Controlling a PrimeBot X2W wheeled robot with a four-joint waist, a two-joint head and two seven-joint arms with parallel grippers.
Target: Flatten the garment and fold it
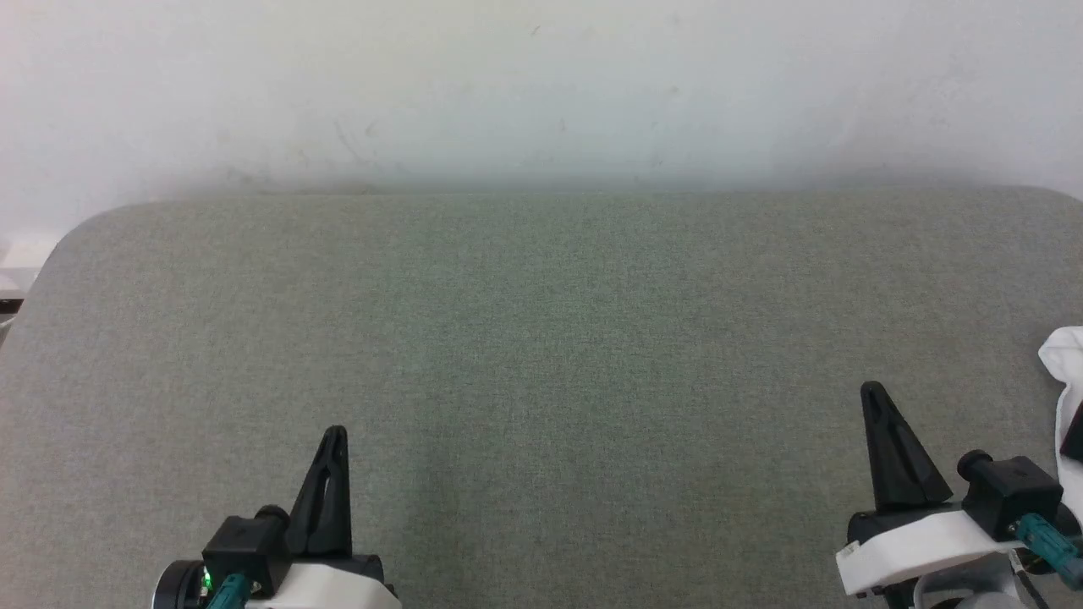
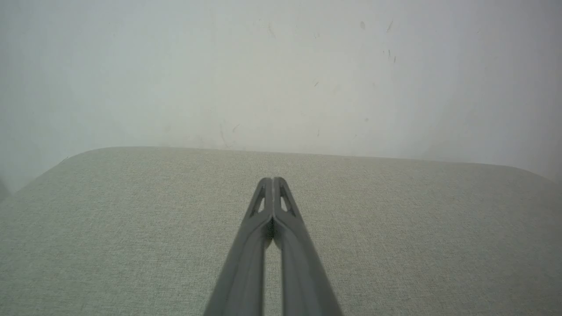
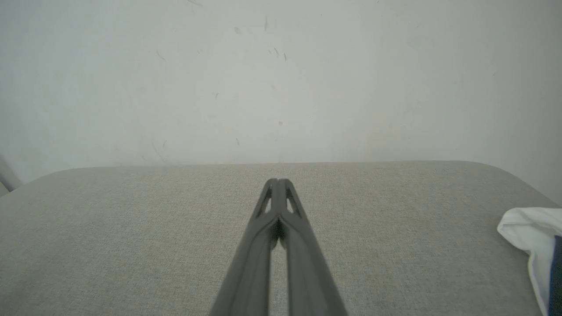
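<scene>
Along the near edge of the bench point(image 1: 541, 321), the left claw point(image 1: 336, 433) and the right claw point(image 1: 872, 389) point toward the far side, each with its fingers pressed together and gripping nothing. At the right edge, near the right claw, lies a bunched corner of the white garment point(image 1: 1063, 365) with a dark patch. Behind the far edge rises a scuffed white wall point(image 1: 541, 85).

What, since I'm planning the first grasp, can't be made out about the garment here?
Garment, head view: right edge cuts it off; a white fold and dark patch show, overall lay unknown.
Right wrist view: same cut-off at right edge; shape unclear.
Pale object, head view: cut by left edge, unidentifiable.
</scene>
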